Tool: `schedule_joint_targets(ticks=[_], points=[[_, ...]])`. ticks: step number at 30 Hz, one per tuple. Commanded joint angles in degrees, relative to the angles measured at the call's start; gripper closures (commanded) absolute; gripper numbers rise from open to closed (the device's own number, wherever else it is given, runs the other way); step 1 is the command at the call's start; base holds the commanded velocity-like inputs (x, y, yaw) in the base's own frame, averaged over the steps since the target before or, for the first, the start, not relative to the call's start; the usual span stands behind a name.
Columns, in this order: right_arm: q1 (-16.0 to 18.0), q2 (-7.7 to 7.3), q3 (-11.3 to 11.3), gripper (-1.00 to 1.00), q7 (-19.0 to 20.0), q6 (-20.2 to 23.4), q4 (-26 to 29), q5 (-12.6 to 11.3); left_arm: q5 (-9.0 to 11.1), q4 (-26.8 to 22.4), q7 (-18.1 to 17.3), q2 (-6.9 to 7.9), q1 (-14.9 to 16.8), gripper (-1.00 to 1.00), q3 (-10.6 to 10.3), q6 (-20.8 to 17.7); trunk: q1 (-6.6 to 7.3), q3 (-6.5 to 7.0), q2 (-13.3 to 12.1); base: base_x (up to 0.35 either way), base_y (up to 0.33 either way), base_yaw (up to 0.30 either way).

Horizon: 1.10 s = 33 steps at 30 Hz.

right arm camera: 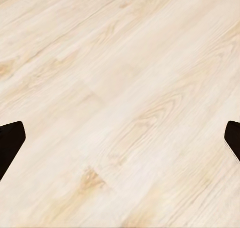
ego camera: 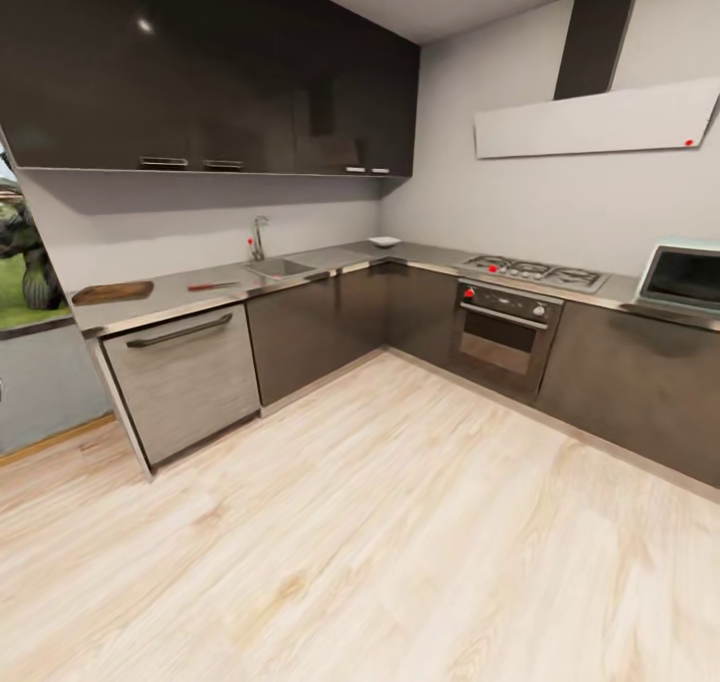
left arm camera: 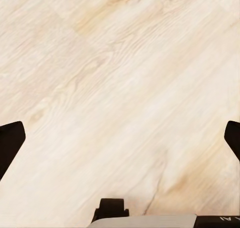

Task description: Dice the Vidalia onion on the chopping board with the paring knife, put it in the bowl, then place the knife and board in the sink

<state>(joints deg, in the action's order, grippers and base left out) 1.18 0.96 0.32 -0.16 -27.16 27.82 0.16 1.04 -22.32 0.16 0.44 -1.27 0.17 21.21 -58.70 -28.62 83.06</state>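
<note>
I face an L-shaped kitchen from across the floor. On the grey countertop [ego camera: 200,284] at the far left lies the dark brown chopping board [ego camera: 112,291]. The paring knife [ego camera: 212,286] with its orange-red handle rests between the board and the sink [ego camera: 279,267], which has a chrome tap [ego camera: 259,237]. The white bowl [ego camera: 384,242] sits in the counter's corner. The onion is hidden from here. My left gripper [left arm camera: 120,140] hangs open over the wood floor, its black fingertips [left arm camera: 10,143] far apart. My right gripper [right arm camera: 120,140] is open over the floor too.
Dark cabinets [ego camera: 320,327] run under the counter, with a steel dishwasher front [ego camera: 185,377] at left. An oven [ego camera: 503,337] and hob [ego camera: 535,272] stand on the right run, a microwave [ego camera: 683,277] beyond. Pale wood floor [ego camera: 380,522] stretches between me and the counters.
</note>
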Motion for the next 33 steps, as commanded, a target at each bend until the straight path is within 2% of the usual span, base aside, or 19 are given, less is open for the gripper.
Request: schedule_joint_targets(ticks=[1,20,33], points=[[0.0,0.0,0.0,-1.0,0.0,-0.2,0.0,0.0,0.1,-0.1,0.0,0.0,0.0,-1.0,0.0,0.1,-0.03,-0.05,0.0,0.317,-0.135,0.112],[0.1,0.0,0.0,-1.0,0.0,-0.3,0.0,0.0,0.1,-0.1,0.0,0.0,0.0,-1.0,0.0,0.1,-0.03,-0.05,0.0,0.303,-0.16,0.179],[0.0,0.0,0.0,-1.0,0.0,-0.3,0.0,0.0,0.0,-0.1,0.0,0.0,0.0,-1.0,-0.1,0.1,-0.03,-0.05,0.0,0.235,-0.217,0.197]])
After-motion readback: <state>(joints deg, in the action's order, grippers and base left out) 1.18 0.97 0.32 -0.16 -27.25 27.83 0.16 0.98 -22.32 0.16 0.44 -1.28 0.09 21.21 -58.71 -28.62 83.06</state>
